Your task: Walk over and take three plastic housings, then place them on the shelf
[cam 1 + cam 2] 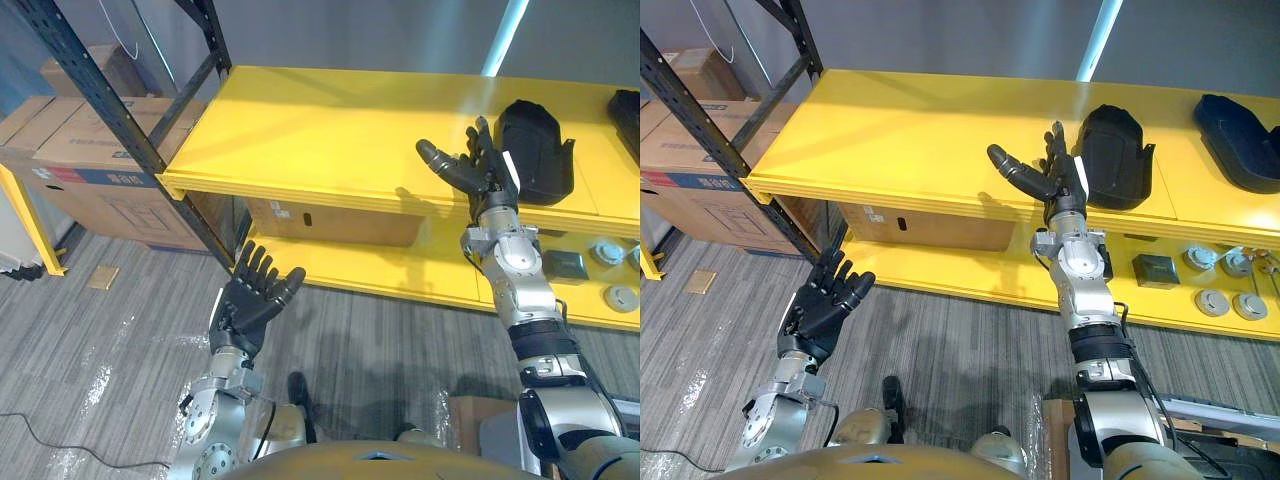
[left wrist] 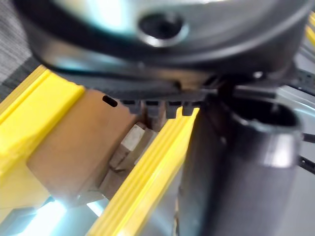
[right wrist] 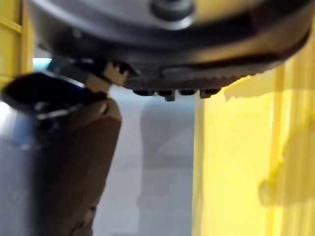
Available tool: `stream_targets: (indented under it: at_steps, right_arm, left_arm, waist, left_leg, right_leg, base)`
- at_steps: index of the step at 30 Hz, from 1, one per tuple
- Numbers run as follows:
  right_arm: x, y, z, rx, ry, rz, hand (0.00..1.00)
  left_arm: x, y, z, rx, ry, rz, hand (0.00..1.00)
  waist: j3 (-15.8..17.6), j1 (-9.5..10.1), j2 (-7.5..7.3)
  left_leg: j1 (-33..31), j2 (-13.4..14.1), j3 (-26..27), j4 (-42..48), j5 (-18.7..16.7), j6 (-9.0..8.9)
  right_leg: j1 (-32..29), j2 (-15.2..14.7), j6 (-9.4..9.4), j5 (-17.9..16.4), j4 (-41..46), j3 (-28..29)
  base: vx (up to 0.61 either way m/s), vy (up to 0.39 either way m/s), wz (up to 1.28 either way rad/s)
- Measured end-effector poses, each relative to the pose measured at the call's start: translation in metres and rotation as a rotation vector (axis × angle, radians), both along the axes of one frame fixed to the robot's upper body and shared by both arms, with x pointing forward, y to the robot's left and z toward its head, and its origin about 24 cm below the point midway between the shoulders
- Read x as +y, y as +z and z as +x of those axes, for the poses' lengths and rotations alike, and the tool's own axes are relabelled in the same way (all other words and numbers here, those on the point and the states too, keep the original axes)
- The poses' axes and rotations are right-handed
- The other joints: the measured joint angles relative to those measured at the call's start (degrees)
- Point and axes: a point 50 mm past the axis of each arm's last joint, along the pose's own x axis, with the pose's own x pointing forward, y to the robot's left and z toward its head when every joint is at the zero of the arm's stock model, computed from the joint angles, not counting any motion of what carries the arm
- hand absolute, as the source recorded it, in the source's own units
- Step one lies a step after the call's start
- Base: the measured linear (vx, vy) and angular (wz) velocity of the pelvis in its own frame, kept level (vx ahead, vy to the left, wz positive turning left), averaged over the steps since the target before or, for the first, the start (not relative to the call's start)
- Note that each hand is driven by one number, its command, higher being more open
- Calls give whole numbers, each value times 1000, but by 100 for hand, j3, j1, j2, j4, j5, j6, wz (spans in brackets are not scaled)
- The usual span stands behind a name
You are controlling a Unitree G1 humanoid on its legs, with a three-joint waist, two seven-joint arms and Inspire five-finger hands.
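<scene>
Cardboard boxes [image 1: 90, 170] are stacked at the far left, behind a black rack post [image 1: 100, 90]. The left hand [image 1: 248, 300] is held low over the floor [image 1: 120, 330], fingers spread and relaxed, nothing grasped. The right hand [image 1: 480, 172] is raised at the front edge of the yellow shelf [image 1: 320, 130], fingers straight and empty, just beside a black housing [image 1: 535, 150] laid on the top board. A second housing [image 1: 1240, 140] is seen farther right, and round parts [image 1: 1215, 300] are laid on the lower board.
</scene>
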Motion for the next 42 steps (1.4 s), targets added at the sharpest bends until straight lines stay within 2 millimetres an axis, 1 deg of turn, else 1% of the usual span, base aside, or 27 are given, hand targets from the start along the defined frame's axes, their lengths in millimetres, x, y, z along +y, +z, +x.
stream_targets:
  at_steps: [3, 6, 13, 18, 25, 29, 31, 32, 34, 36, 37, 38, 39, 40, 42]
  right_arm:
    - [-6, -11, 0, 54, -61, 9, 100]
    - [-11, -15, -1, 68, -115, 15, 100]
    - [-18, -13, -2, 69, -191, 27, 100]
    - [-19, -10, 1, 63, -201, 31, 100]
    - [-18, -9, 1, 62, -132, 30, 100]
    - [-9, -5, 1, 33, -7, 19, 100]
    - [2, 7, -9, -57, 81, 31, 100]
    - [5, 11, -12, -83, 98, 26, 100]
    - [15, 28, -30, -198, 146, 8, 100]
    - [19, 33, -44, -254, 158, 19, 100]
    - [20, 33, -54, -282, 151, 42, 100]
    - [17, 29, -63, -287, 124, 65, 100]
    - [14, 26, -66, -281, 109, 72, 100]
    - [6, 16, -74, -252, 60, 89, 100]
    - [-2, 5, -82, -213, 4, 108, 100]
  left_arm:
    - [0, -4, 0, 17, 3, 2, 100]
    - [1, -6, -1, 30, 7, 3, 100]
    - [1, -7, -1, 35, 12, 2, 100]
    - [0, -7, -1, 34, 10, 0, 100]
    - [0, -7, 0, 34, 11, -1, 100]
    - [0, -7, 0, 32, 8, -1, 100]
    - [0, -6, -1, 28, 2, -2, 100]
    - [0, -6, -1, 27, 1, -2, 100]
    - [0, -7, -1, 28, 5, -3, 100]
    - [1, -7, -2, 28, 11, -7, 100]
    - [1, -7, -2, 30, 18, -9, 100]
    - [1, -7, -2, 30, 20, -9, 100]
    - [1, -7, -2, 29, 21, -9, 100]
    - [2, -7, -2, 24, 23, -7, 100]
    - [2, -6, -1, 20, 25, -7, 100]
  waist:
    - [-21, 3, 37]
    - [-22, -7, 44]
    - [-22, -7, 44]
    - [-22, -16, 44]
    - [-22, -21, 45]
    - [-18, -29, 50]
    - [-17, -29, 51]
    - [-17, -29, 50]
    - [-11, -29, 41]
    - [-5, -27, 28]
    - [6, -45, 10]
    - [25, -110, -22]
    - [39, -150, -44]
    - [75, -204, -105]
    - [110, -275, -169]
  left_leg:
    - [-7, 5, 4, 0, -3, -6]
    - [-13, 10, 7, 0, -24, -33]
    - [-16, 11, 23, 1, -12, -18]
    - [-30, 14, 33, 1, -12, -18]
    - [-70, 12, 38, 2, -9, -14]
    - [-72, 21, 58, 2, -10, -16]
    - [-74, 21, 65, 2, -20, -28]
    - [-76, 19, 69, 2, -25, -32]
    - [-77, 21, 93, 2, -71, -76]
    - [-86, 29, 154, 3, -91, -86]
    - [-89, 35, 225, 3, -106, -86]
    - [-96, 34, 265, 3, -115, -78]
    - [-99, 35, 291, 3, -118, -77]
    - [-100, 52, 396, 7, -139, -88]
    - [-98, 67, 489, 18, -161, -82]
  right_leg:
    - [-47, 0, -6, -4, 1, 3]
    - [-59, 1, -8, -5, 1, 5]
    - [-82, -3, -10, -6, 0, 17]
    - [-106, -6, -9, -6, 10, 26]
    - [-140, -11, -9, -6, 22, 32]
    - [-139, -6, -10, -6, 24, 57]
    - [-145, -6, -10, -6, 19, 63]
    - [-152, -4, -9, -6, 15, 63]
    - [-171, 1, -13, -11, -1, 84]
    - [-221, 2, -15, -13, 0, 155]
    - [-265, 0, -15, -13, -6, 201]
    - [-300, -5, -15, -13, -3, 238]
    - [-325, -5, -15, -12, 2, 282]
    - [-399, -4, -9, -3, 3, 370]
    - [-452, 1, -12, 3, 9, 454]
  base:
    - [0, 0, 0]
    - [0, 0, 0]
    - [0, 0, 0]
    - [0, 0, 0]
    - [0, 0, 0]
    - [3, 0, -1]
    - [0, 0, 0]
    - [0, 0, 0]
    - [2, 1, -2]
    - [16, 4, -15]
    - [32, 6, -24]
    - [28, 4, -23]
    - [24, 9, -30]
    - [20, 11, -31]
    - [44, 7, -30]
